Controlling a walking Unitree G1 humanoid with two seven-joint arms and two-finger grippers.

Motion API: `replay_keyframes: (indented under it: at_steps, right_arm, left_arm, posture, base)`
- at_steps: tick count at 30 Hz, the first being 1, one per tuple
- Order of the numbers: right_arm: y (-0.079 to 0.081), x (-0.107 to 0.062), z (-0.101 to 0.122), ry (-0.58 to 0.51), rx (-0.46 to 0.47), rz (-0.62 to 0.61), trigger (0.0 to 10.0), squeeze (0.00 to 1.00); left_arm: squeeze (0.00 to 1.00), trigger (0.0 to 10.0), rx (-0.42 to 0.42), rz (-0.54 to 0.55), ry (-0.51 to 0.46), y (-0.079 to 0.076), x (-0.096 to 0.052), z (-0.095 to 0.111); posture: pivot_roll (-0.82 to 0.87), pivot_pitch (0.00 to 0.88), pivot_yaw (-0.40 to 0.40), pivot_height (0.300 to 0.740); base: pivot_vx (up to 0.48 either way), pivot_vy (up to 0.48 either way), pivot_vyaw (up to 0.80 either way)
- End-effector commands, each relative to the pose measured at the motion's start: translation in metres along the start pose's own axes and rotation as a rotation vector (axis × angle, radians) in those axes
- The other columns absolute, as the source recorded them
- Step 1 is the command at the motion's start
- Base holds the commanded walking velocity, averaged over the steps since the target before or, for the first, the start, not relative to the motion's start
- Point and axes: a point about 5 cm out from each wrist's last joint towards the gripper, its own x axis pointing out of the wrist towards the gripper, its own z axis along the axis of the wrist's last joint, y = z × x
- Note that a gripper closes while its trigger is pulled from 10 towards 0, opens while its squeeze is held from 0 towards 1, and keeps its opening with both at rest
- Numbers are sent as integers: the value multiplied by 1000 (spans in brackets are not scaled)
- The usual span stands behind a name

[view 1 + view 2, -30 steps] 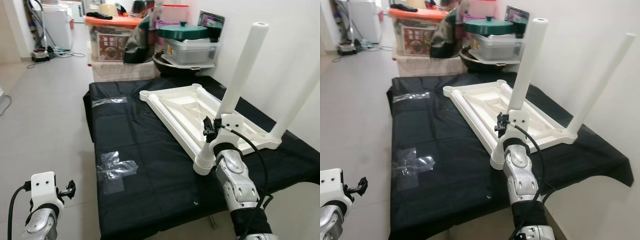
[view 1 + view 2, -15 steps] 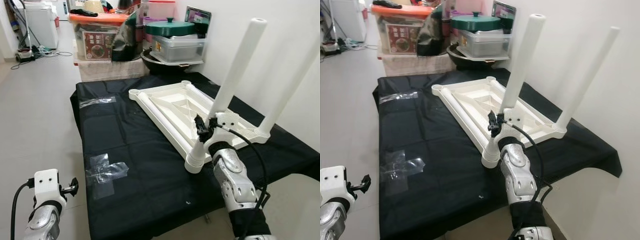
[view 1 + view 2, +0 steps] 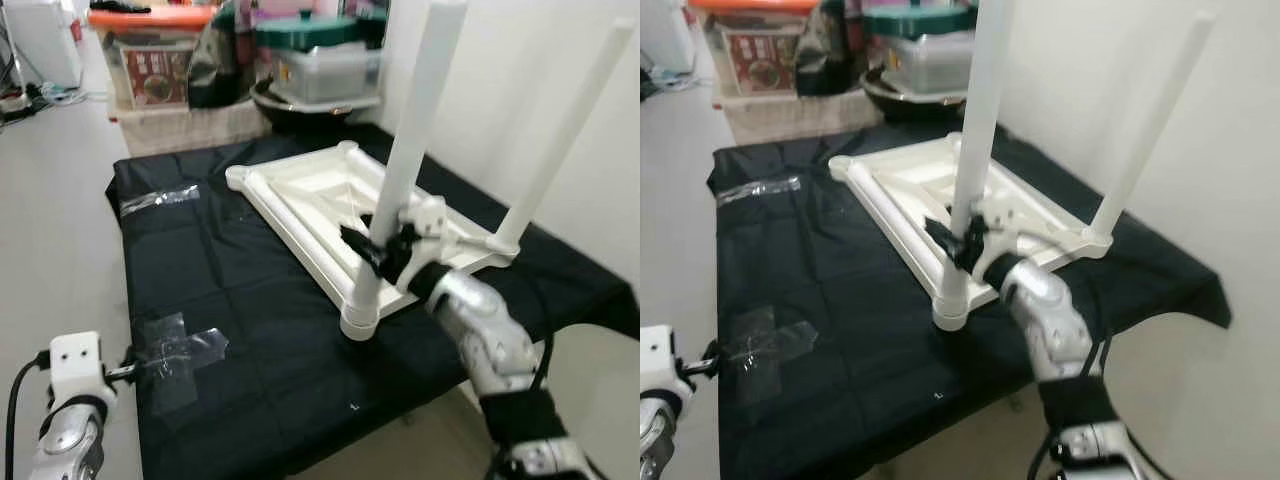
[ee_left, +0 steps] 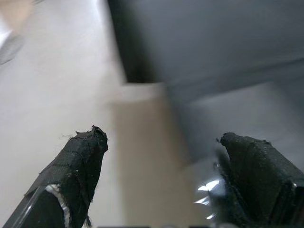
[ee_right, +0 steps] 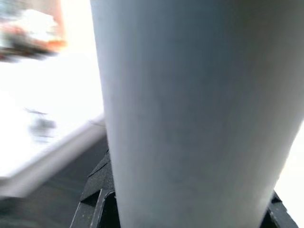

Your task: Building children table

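**Right gripper wraps the near leg of the upturned table**

Since a second ago the right gripper [image 3: 385, 250] has swung from beside the near leg [image 3: 405, 165] to across it, and the camera has moved, so the whole scene sits further left and slightly higher. The fingers now pinch the leg low down, a little above its socket; the right wrist view has the pale tube between the black fingers.

The black cloth [image 3: 250, 330] covers the low surface. On it lies the white tabletop [image 3: 300, 200], upside down, its near corner socket well back from the cloth's front edge. A second leg [image 3: 560, 130] stands in the far right corner by the wall.

The parts look like hollow moulded plastic: light, stiff and smooth, likely to slip or twist in a narrow pinch. A hold low on the leg, as now, seems best for pressing it home without levering the top over.

Behind the cloth stand an orange-lidded box [image 3: 140, 55] and a clear tub [image 3: 320, 65] with a green lid; their contents are too blurred to name.

The left gripper [image 4: 161, 180] reaches in at the cloth's left edge, fingers spread.
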Motion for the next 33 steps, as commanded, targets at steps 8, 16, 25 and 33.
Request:
replay_keyframes:
  at_steps: [8,16,25,33]
  right_arm:
    - [36,31,38,-77,-17,388,10000,0]
    - [46,45,36,-45,-13,486,10000,0]
    - [49,50,42,-40,-12,557,10000,0]
    - [67,55,40,-53,10,627,10000,0]
  left_arm:
    - [0,10000,77,-291,-159,-34,-9,37]
    - [0,10000,150,-580,-210,-55,-30,57]
    - [0,10000,202,-696,-148,-36,-48,51]
    - [0,10000,208,-798,-171,-51,-46,60]
  posture:
    - [18,0,-62,740]
    - [41,0,-77,740]
    - [49,0,-70,740]
    - [36,0,-53,740]
  base:
    - [0,0,0]
    - [0,0,0]
    - [0,0,0]
    - [0,0,0]
